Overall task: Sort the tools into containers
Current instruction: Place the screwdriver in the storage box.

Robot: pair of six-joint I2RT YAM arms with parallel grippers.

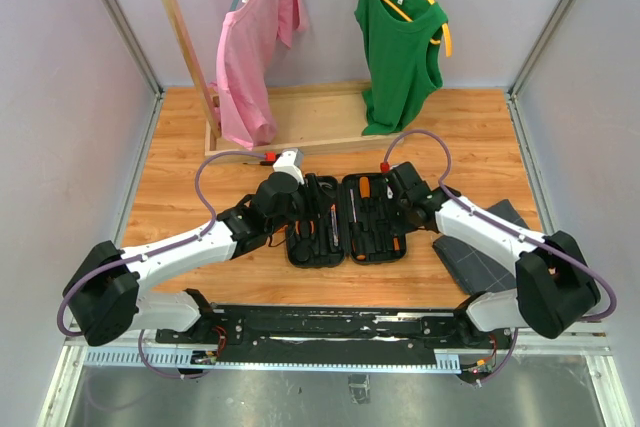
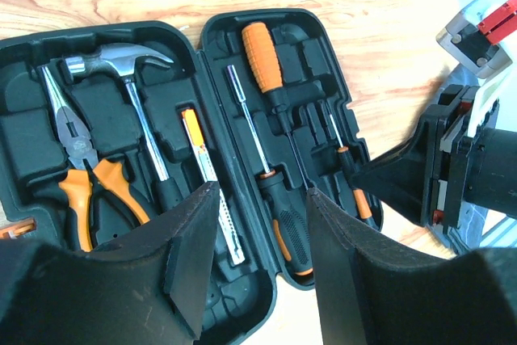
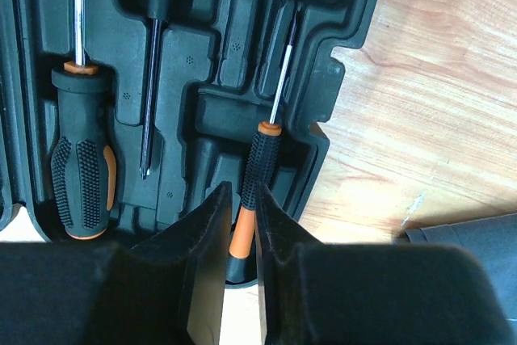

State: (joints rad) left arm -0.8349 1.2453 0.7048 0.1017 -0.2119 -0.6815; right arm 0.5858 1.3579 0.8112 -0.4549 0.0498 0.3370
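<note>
The black tool case point(image 1: 347, 257) lies open in the middle of the wooden worktop point(image 1: 180, 167), its two halves side by side just beyond the arms. In the left half I can see the hammer point(image 2: 121, 58) and the orange-handled pliers point(image 2: 81, 159) lying in their moulded slots. The right half holds the drivers: a fat orange-handled one point(image 2: 262, 58) at the far end and a black-and-orange screwdriver point(image 2: 279, 204) nearer the hinge. The right claw point(image 3: 242, 199) has its fingers pressed together on the orange butt of a small screwdriver point(image 3: 260, 159). That screwdriver is thin, with a black ribbed grip, and sits along the right-hand edge of the case's right half, in line with its slot. I can't tell from here whether it is seated or lifted a touch. The left claw point(image 2: 257, 228) hangs over the far part of the case's left half, its fingers well apart with nothing between them. A dark grey cloth point(image 1: 490, 247) lies on the worktop to the right of the case, partly under the right arm. At the far side stands a wooden rack point(image 1: 290, 132) with a pink shirt point(image 1: 255, 47) and a green top point(image 1: 400, 47) hanging from it.
</note>
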